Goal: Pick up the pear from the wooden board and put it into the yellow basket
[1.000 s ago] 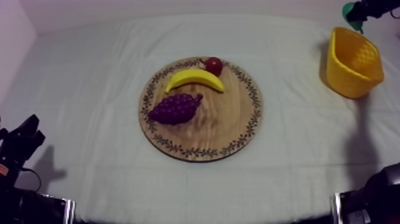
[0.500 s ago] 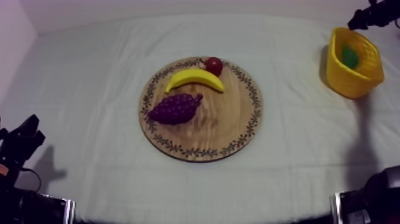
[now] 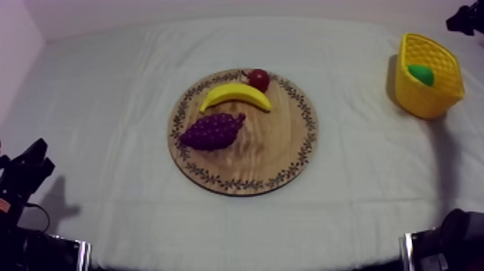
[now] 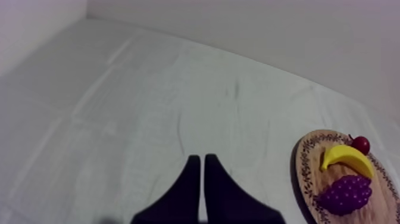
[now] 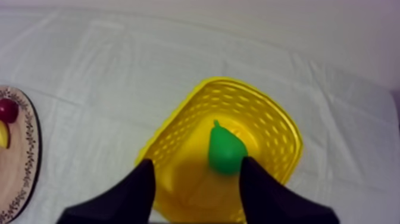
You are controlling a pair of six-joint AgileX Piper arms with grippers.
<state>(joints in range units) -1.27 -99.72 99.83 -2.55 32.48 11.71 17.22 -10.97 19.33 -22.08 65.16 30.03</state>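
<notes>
The pear (image 3: 422, 74) lies inside the basket (image 3: 431, 102), which stands at the right side of the surface (image 3: 108, 108), well apart from the board (image 3: 277, 148) where the banana (image 3: 235, 94), the grapes (image 3: 211, 131) and the small red fruit (image 3: 258, 79) lie. The right jaws hang above the basket, spread wide and holding nothing, and the pear is seen below between them. The left jaws are pressed together as a narrow wedge, with nothing in them, over the bare surface away from the board.
</notes>
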